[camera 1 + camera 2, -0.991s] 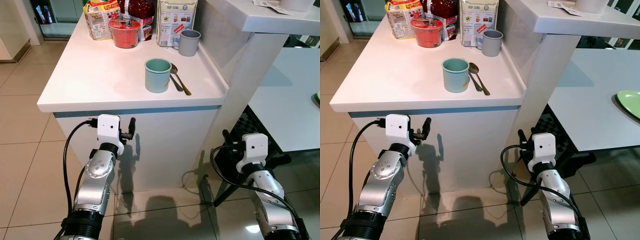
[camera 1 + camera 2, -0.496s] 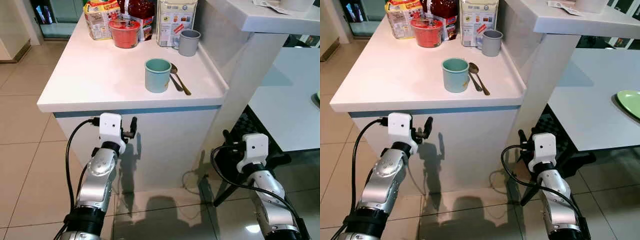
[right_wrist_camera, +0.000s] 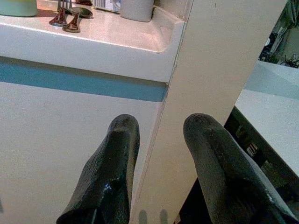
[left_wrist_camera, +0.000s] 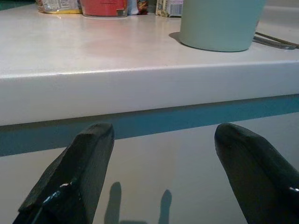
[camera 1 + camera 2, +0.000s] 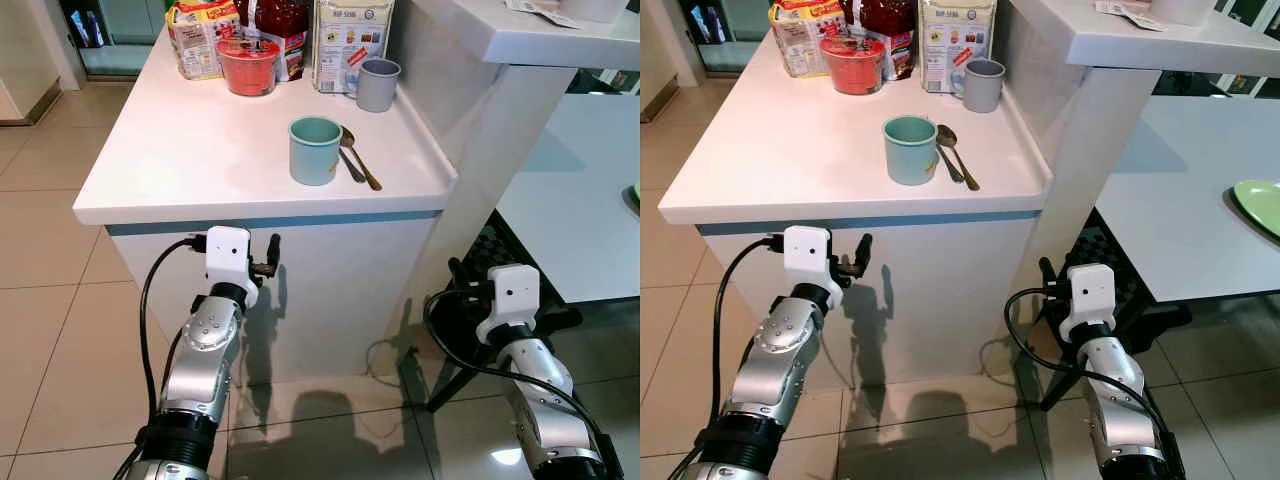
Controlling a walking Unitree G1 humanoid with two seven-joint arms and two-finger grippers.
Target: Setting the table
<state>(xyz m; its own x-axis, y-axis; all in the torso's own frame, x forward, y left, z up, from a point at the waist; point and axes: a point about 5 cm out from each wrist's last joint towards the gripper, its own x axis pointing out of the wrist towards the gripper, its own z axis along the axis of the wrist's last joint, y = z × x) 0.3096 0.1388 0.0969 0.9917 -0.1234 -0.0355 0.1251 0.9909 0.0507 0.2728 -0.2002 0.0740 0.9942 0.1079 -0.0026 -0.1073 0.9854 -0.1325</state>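
The food packets behind the red bowl run past the picture's top edge, their print too small to read. A green plate is cut by the right edge.

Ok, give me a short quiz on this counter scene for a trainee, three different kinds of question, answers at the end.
1. True or false: the left gripper holds the green cup.
2. Which lies right beside the green cup on the counter? A) a plate B) a spoon C) a knife
3. Fill in: the grey mug stands in front of a ____ at the back of the counter.

Key
1. False. The left gripper is open, below the counter's front edge, and holds nothing. The right gripper is also open and low, near the white pillar.
2. B
3. Food box
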